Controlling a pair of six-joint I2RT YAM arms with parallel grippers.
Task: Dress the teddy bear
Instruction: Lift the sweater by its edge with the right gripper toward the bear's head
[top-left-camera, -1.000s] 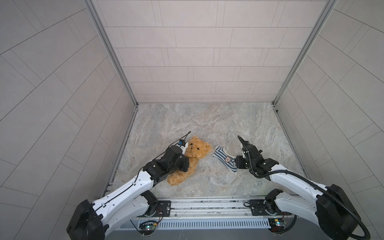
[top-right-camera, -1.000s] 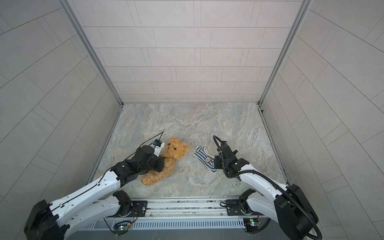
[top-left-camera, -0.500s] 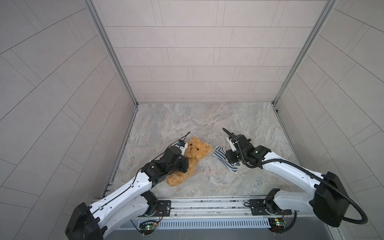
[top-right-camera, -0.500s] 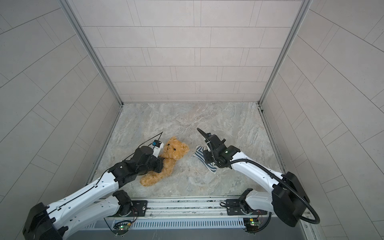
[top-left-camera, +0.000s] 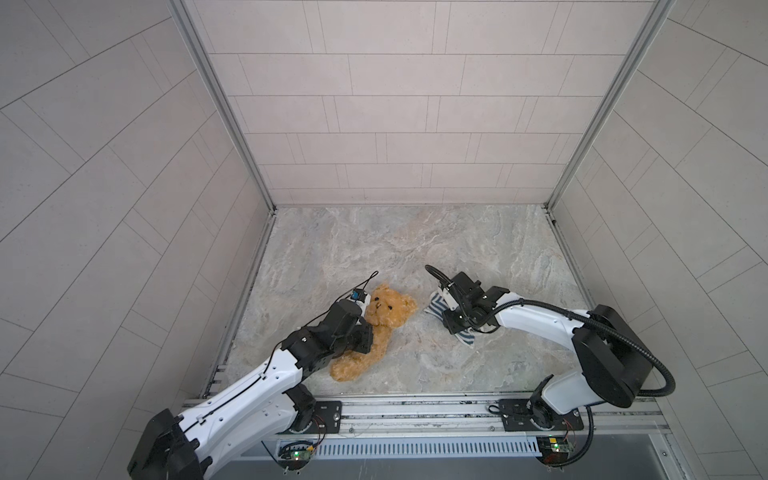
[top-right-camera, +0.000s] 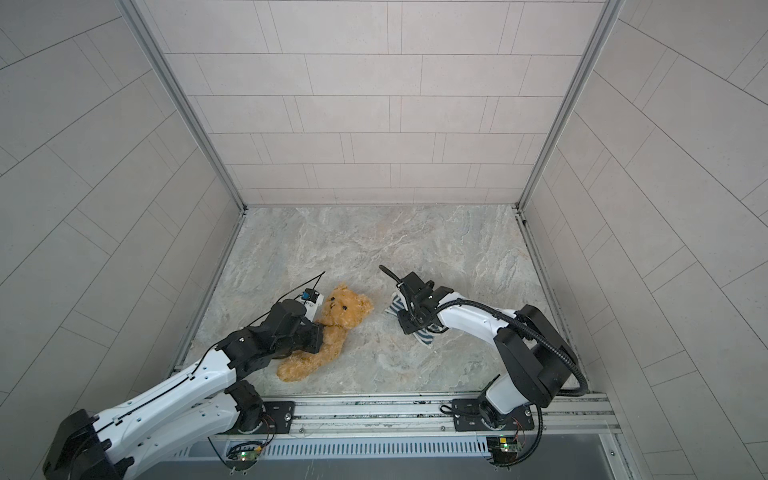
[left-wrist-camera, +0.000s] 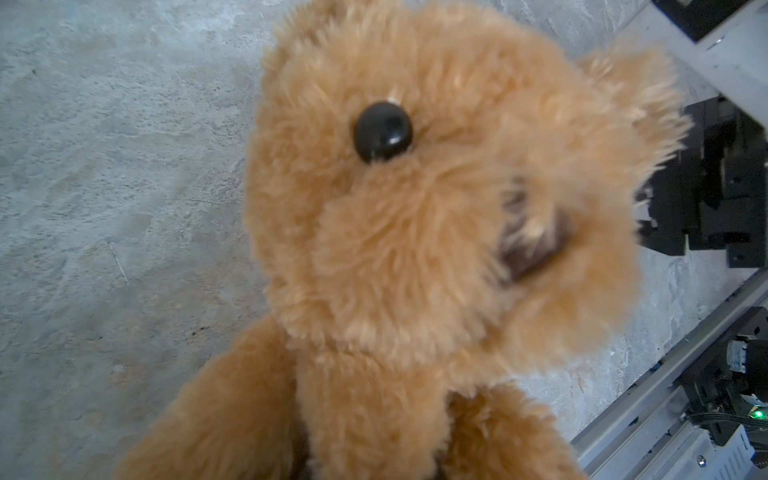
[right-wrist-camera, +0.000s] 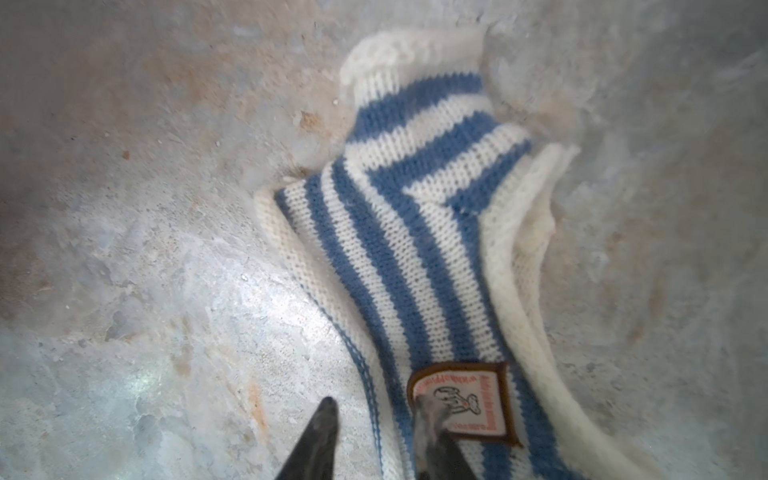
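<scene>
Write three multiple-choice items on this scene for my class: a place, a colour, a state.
1. In a top view, the striped shirt lies: A) right of the teddy bear; B) left of it; C) on its head.
2. The shirt's stripes are: A) red and white; B) blue and white; C) green and yellow.
3. The bear is: A) fully dressed; B) undressed; C) wearing one sleeve.
Key: 1 A, both top views show it; 2 B, clear in the right wrist view; 3 B, only fur shows.
</scene>
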